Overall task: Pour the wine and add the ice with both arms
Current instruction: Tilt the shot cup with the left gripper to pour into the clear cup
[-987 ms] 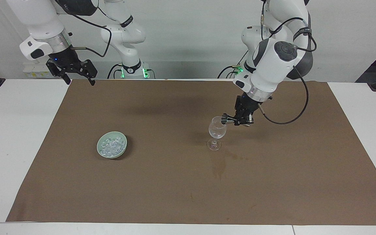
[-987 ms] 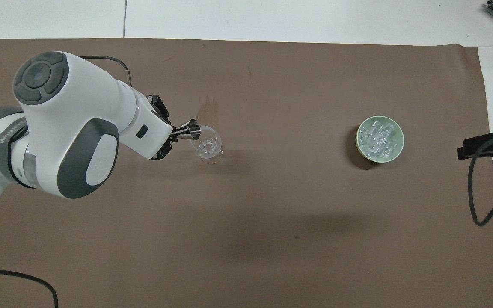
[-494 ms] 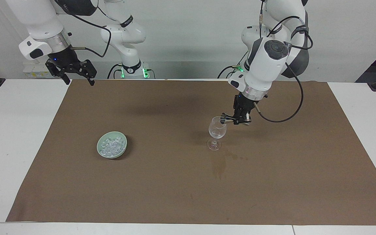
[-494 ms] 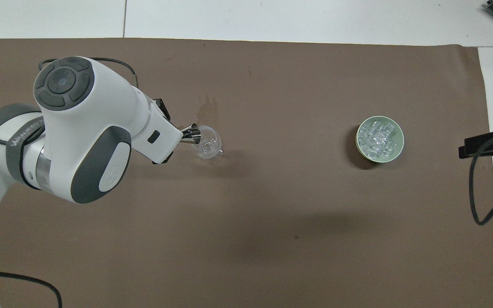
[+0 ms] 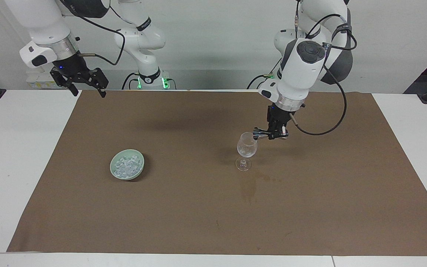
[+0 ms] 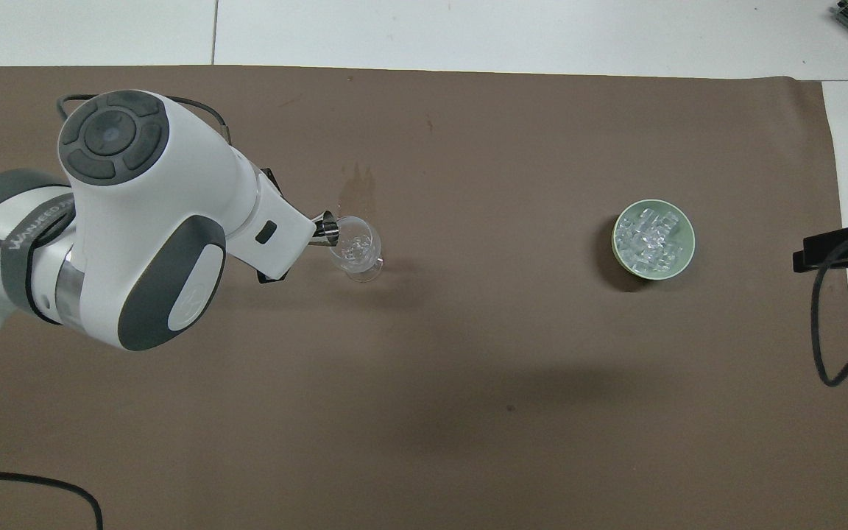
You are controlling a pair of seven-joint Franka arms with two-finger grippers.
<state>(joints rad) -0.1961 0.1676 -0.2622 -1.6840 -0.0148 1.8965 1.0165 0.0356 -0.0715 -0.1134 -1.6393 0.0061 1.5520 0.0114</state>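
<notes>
A clear stemmed glass (image 5: 247, 148) (image 6: 356, 250) stands upright on the brown mat, toward the left arm's end of the table. My left gripper (image 5: 277, 132) is shut on a small steel measuring cup (image 5: 257, 134) (image 6: 326, 228), which lies tipped on its side with its mouth at the glass's rim. In the overhead view the wrist hides this gripper. The ice (image 5: 126, 165) (image 6: 648, 239) is heaped in a pale green bowl (image 5: 138, 171) (image 6: 682, 265) toward the right arm's end. My right gripper (image 5: 89, 92) (image 6: 836, 254) waits open and empty above the right arm's end of the mat.
A dried stain (image 5: 248, 185) (image 6: 358, 184) marks the brown mat (image 5: 213, 222) just farther from the robots than the glass. White table (image 5: 13, 167) borders the mat on all sides. A black cable (image 6: 825, 346) hangs from the right arm.
The left wrist has swung more upright, and the measuring cup has risen slightly and drawn back toward the left arm's end, at the glass's rim. The right gripper has barely drifted.
</notes>
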